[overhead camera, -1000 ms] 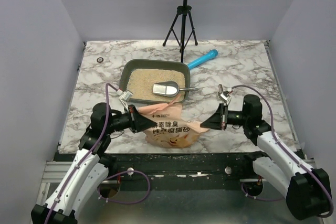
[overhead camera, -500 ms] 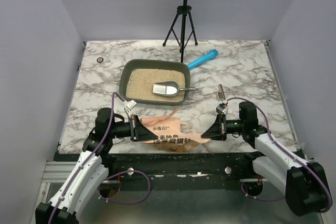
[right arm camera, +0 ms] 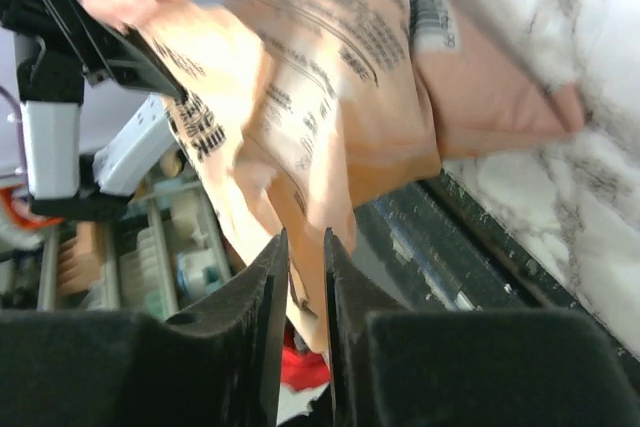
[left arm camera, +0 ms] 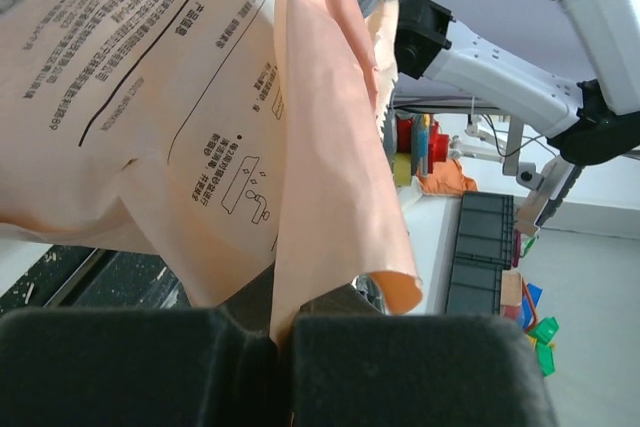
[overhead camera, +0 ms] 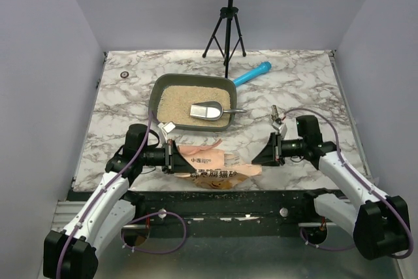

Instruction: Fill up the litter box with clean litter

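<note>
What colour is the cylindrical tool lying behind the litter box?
The tool is bright blue, clearest in the top external view.

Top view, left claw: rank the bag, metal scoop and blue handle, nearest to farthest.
1. bag, near edge, pinched in the left claw.
2. scoop, inside the litter box, mid-table.
3. blue handle, behind the box, to its right.

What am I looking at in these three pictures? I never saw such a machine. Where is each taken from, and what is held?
These are two robot arms at a table's near edge. The wide picture comes from a camera above and behind; the other two come from cameras on the wrists. On the marble table stands a litter box holding beige litter and a metal scoop. The left gripper pinches an orange-pink bag. The bag's edge lies between the slightly parted fingers of the right gripper; a grip is unclear.
</note>
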Robot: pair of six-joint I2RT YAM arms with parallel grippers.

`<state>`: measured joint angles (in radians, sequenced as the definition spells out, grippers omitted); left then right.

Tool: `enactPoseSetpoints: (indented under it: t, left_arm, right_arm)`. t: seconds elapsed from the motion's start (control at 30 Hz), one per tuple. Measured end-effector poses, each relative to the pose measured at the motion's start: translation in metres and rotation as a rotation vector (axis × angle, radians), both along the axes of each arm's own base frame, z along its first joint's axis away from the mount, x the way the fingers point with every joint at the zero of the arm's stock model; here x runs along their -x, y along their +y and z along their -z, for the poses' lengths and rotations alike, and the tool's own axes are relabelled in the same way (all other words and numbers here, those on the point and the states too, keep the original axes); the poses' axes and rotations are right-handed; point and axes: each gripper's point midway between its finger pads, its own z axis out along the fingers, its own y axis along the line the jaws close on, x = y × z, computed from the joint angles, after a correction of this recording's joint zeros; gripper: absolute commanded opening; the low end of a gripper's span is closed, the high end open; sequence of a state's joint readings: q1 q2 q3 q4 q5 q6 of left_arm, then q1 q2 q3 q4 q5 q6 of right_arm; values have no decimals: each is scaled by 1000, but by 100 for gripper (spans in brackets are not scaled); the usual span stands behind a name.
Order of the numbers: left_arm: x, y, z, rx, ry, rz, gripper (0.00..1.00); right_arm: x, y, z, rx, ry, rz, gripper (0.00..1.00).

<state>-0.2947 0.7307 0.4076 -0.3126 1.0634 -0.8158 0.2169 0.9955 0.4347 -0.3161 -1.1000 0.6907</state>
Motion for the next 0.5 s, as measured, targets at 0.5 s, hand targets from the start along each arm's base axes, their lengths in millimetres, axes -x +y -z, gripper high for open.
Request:
enactPoseSetpoints:
  t: [0.5]
  left_arm:
    - [3,2,9,-36,51,14,0]
  right_arm:
    - [-26,55,-142,117,-813,-259,56]
